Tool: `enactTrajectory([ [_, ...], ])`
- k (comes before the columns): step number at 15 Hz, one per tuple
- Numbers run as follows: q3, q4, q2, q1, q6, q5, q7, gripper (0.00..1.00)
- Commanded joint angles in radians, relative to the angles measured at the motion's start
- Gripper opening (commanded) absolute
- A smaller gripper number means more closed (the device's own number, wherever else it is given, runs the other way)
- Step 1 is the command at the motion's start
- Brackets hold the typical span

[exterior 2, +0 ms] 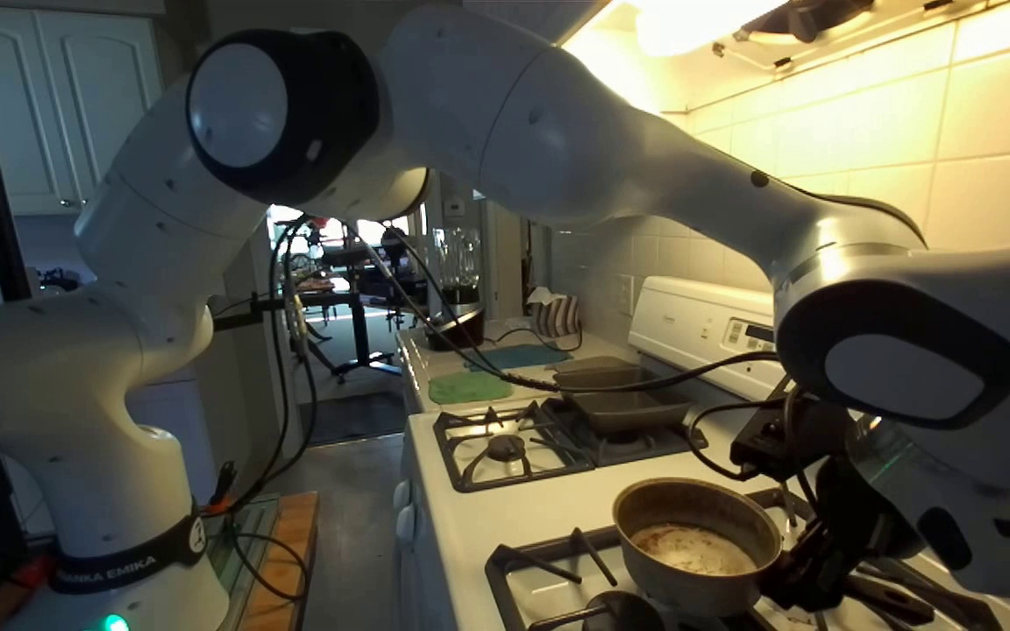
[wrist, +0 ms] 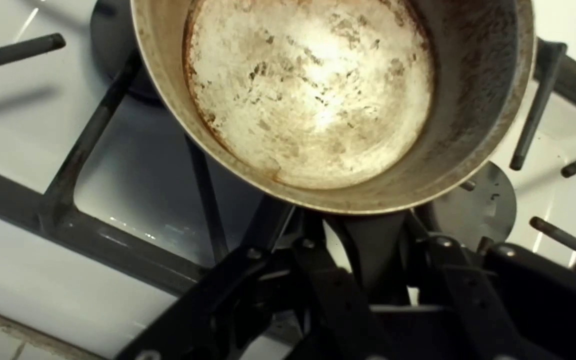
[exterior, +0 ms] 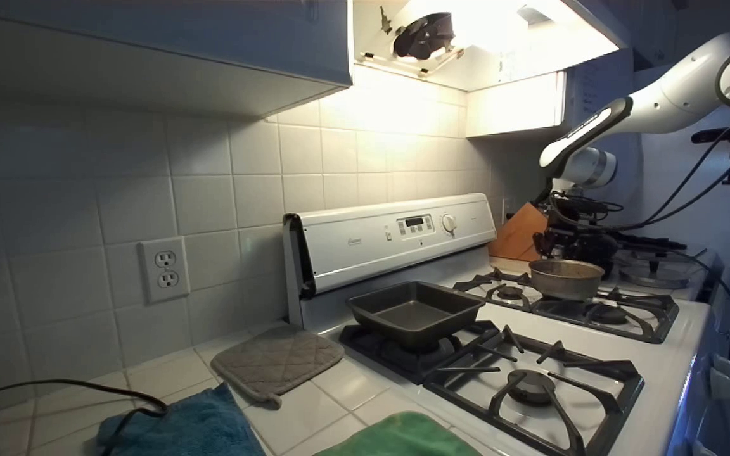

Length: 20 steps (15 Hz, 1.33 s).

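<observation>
A worn metal pot (wrist: 473, 85) with a stained, bare inside fills the upper part of the wrist view. The same pot shows over the stove grates in both exterior views (exterior: 566, 280) (exterior 2: 680, 578); I cannot tell whether it rests on them. Its dark handle (wrist: 375, 245) runs down between the jaws of my gripper (wrist: 363, 225), which is partly closed and appears shut on it, just below the rim. The fingertips are largely hidden in shadow under the rim. In an exterior view the gripper (exterior 2: 807, 561) is a dark shape right beside the pot.
A dark square baking pan (exterior: 416, 310) stands on a burner farther along the stove (exterior 2: 470, 499). A grey pot holder (exterior: 279, 361), blue cloth (exterior: 187, 424) and green cloth (exterior: 403, 437) lie on the counter. A wooden block (exterior: 520, 231) and a lid (exterior: 654, 275) are near the arm.
</observation>
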Motion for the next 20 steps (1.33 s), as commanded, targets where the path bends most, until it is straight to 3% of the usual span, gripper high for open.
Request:
enactTrajectory([
  [1,0.014,-0.002,-0.021,0.013,-0.019,-0.077,-0.139,0.12],
  [11,0.053,-0.044,-0.071,0.028,-0.037,-0.141,-0.408,0.12],
  [20,0.051,-0.008,-0.035,0.025,-0.057,-0.143,-0.386,0.12],
])
